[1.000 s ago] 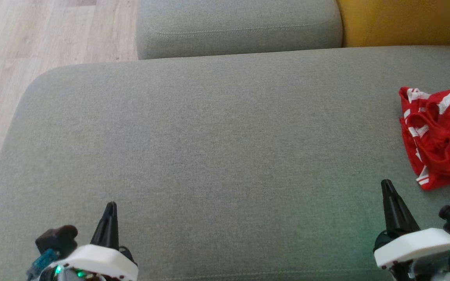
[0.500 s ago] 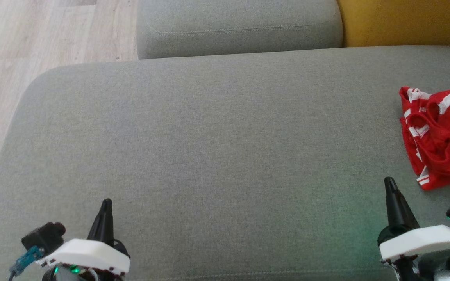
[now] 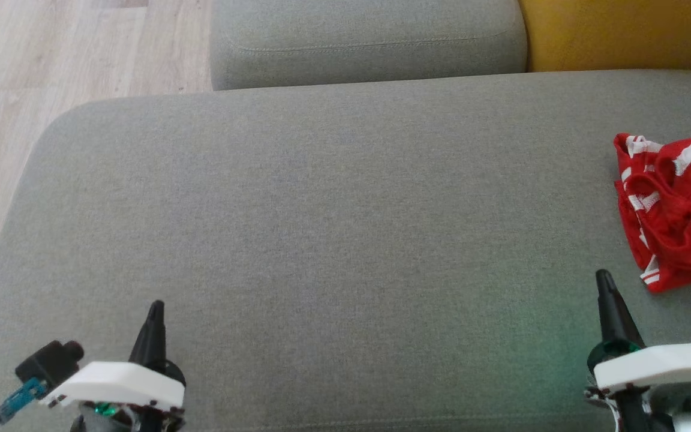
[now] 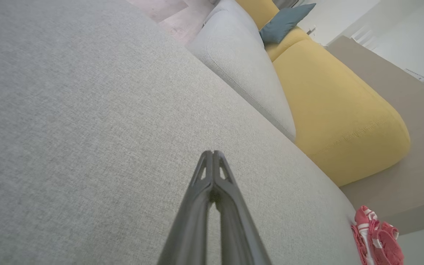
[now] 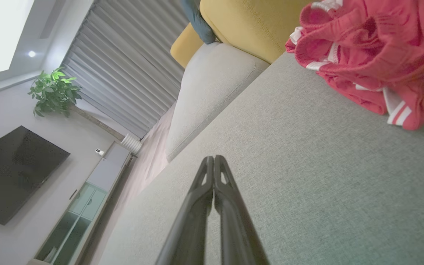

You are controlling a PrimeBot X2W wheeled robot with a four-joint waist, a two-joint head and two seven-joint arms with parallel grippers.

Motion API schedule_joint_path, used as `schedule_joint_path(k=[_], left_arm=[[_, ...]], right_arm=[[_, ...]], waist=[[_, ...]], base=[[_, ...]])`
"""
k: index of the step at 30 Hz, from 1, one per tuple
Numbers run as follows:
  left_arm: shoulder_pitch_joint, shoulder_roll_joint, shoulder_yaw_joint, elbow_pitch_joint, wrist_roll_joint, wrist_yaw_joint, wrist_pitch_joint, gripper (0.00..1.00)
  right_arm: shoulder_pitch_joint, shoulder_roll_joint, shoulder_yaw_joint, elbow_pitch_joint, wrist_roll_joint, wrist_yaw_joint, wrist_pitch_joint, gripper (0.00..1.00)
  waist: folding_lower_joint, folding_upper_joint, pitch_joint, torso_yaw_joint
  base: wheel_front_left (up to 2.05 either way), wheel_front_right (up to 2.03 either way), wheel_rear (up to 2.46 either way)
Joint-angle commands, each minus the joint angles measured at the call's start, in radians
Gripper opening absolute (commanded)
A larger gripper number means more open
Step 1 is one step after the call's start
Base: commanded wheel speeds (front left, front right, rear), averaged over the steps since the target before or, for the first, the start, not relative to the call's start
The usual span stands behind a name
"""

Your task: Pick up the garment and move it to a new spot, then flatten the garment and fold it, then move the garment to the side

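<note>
**Red garment lies apart from two clenched, empty grippers**

Black and pressed tight together, the two fingers of our left gripper (image 3: pixel 155 309) meet at their tips with nothing between them. It hangs over the near left part of the grey seat cushion (image 3: pixel 321 210). Our right gripper (image 3: pixel 604 279) is clenched the same way and holds nothing, over the near right part of that cushion. A green glow tints the fabric just beside its white wrist housing (image 3: pixel 657 363).

Beyond the right gripper's tip and off to its right we see the garment (image 3: pixel 678 210). It is crumpled in a heap on the seat cushion at the right edge of the head view, partly cut off by the frame. It is red cloth with white stripes along its bands and hems. The right gripper is near it but apart from it, and the left gripper is well apart. Bunched as it is, we cannot tell whether it bears any print or label.

Farther out, a grey back cushion (image 3: pixel 363 42) lies along the far side of the seat, with a yellow cushion (image 3: pixel 621 33) touching its right end. Pale wooden floor (image 3: pixel 51 60) shows past the seat's left corner. In the left wrist view a blue-grey pillow (image 4: pixel 283 22) rests on the yellow upholstery. The right wrist view takes in a dark television (image 5: pixel 13 173) on the wall, a leafy plant (image 5: pixel 52 92), pleated curtains (image 5: pixel 123 73) and a low cabinet (image 5: pixel 83 206) with glass doors
</note>
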Motion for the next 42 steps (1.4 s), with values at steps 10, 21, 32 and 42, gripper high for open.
schedule_joint_path(k=[10,21,32,42], left_arm=[[-0.074,-0.002,0.063,-0.021,-0.145,-0.029,0.031,0.0],[-0.091,-0.01,0.094,-0.012,-0.272,-0.053,0.061,0.0],[-0.107,-0.019,0.126,-0.003,-0.397,-0.077,0.091,0.0],[-0.123,-0.027,0.155,0.006,-0.511,-0.098,0.118,0.0]], right_arm=[[-0.08,-0.025,-0.001,-0.002,0.153,0.002,-0.004,0.0],[-0.102,-0.026,-0.008,0.025,0.284,0.003,-0.001,0.0],[-0.124,-0.026,-0.015,0.052,0.415,0.003,0.003,0.0],[-0.143,-0.026,-0.022,0.076,0.533,0.003,0.007,0.0]], waist=[[0.0,0.0,0.001,0.001],[0.0,0.0,0.002,0.001],[0.0,0.0,0.002,0.002],[0.0,0.0,0.003,0.003]], base=[[0.0,0.0,0.0],[0.0,0.0,0.0],[0.0,0.0,0.0],[0.0,0.0,0.0]])
